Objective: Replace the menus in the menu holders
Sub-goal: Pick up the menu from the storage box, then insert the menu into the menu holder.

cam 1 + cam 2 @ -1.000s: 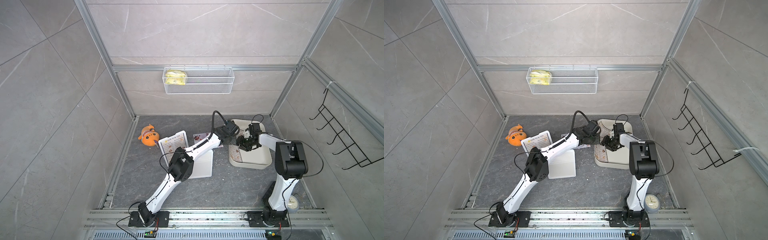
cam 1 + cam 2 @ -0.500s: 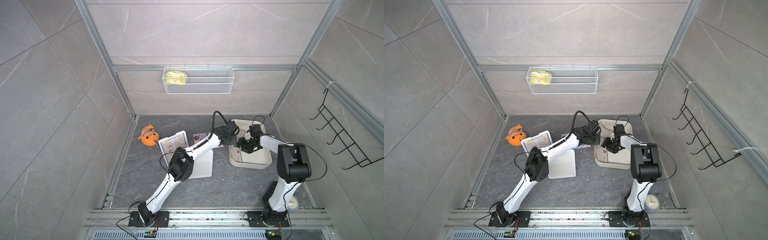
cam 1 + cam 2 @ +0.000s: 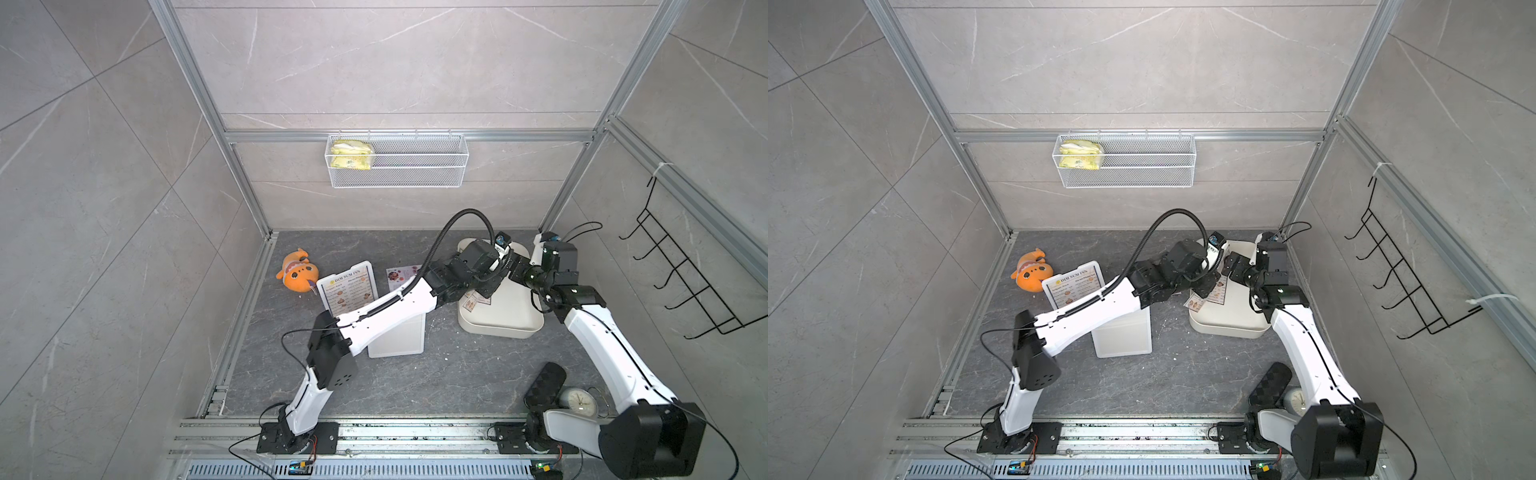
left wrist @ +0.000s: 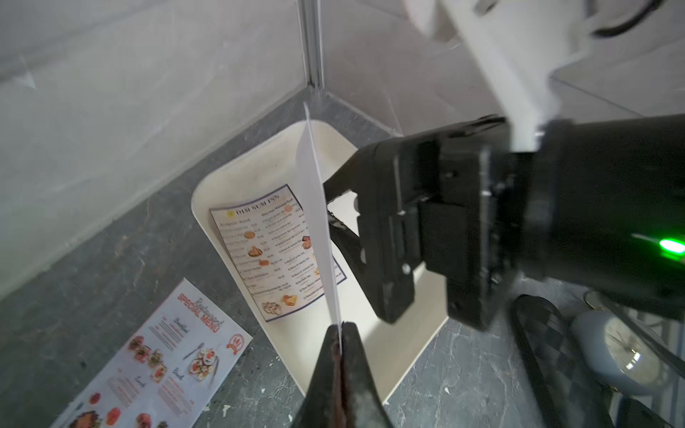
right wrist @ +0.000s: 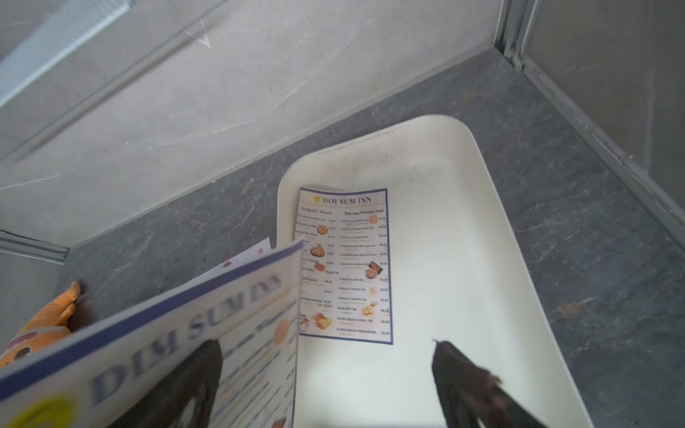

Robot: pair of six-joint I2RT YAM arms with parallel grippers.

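A DIM SUM INN sheet [image 4: 315, 222] is gripped at one edge by the clenched jaws of the left gripper [image 4: 340, 329] and is held upright over the cream-white tray [image 4: 259, 163]. It is seen edge-on in the left wrist view and with its printed face in the right wrist view. The right gripper [image 5: 325, 344] is found just beside this sheet, with its jaws spread wide and nothing pinched between them. One of its fingers [image 5: 192, 374] is seen in front of the printed face, but whether contact is made cannot be told. A second DIM SUM INN menu [image 5: 344, 266] is laid flat inside the tray, close to the tray wall that faces the SPECIAL MENU sheet [image 4: 166, 355]. That red-headed sheet is laid on the grey floor [image 4: 92, 259] just beside the tray. In both top views a menu holder [image 3: 343, 272] with a third DIM SUM INN menu [image 3: 349, 293] in it is seen near the orange plush toy [image 3: 297, 276]. A second menu holder [image 3: 397, 340], shown with a plain white face, is partly covered by the left arm [image 3: 386, 311].
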